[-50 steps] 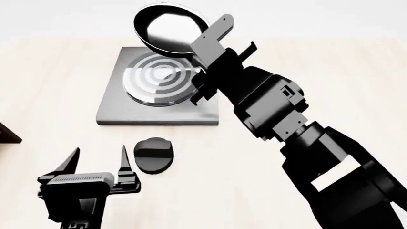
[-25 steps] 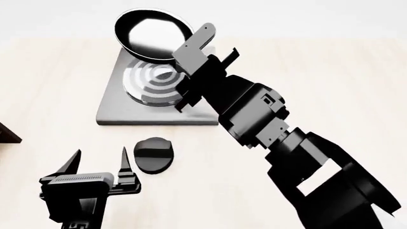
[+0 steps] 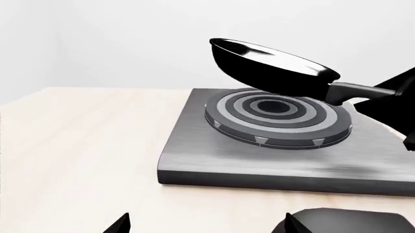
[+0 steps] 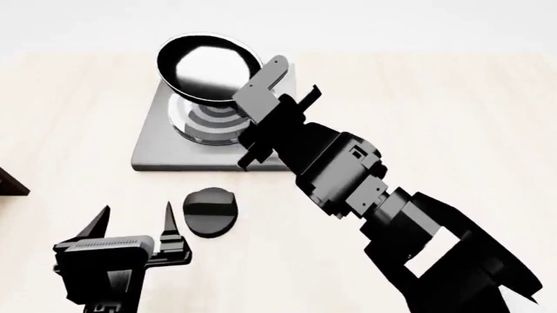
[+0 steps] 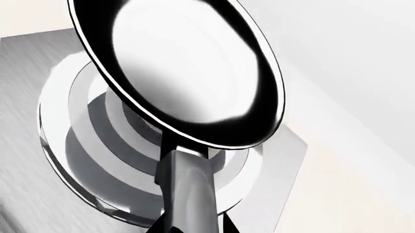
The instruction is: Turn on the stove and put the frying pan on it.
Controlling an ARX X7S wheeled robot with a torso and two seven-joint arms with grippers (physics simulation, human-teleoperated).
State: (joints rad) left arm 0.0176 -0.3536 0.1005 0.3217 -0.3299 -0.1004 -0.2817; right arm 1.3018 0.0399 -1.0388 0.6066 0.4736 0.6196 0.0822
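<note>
Using the stove (image 4: 156,147) as my landmark and going left to right: my left gripper (image 4: 137,225) hangs over the desk (image 4: 435,98) in front of the stove's near edge, fingers spread wide and empty, with the knob (image 4: 210,210) lying just to its right, apart from it. Whether the stove is switched on I cannot tell from the knob. Over the last second I have carried the frying pan (image 4: 207,67) leftward and inward, so it now hangs above the burner (image 3: 277,115) instead of mostly beyond the stove's far edge. The left wrist view shows it clear of the rings, tilted, with its far rim raised. My right gripper (image 4: 270,98), right of the burner, is clamped on the handle (image 5: 188,189). I judge the carry nearly done: what remains is to level the pan, lower it centred onto the rings, and let go.
</note>
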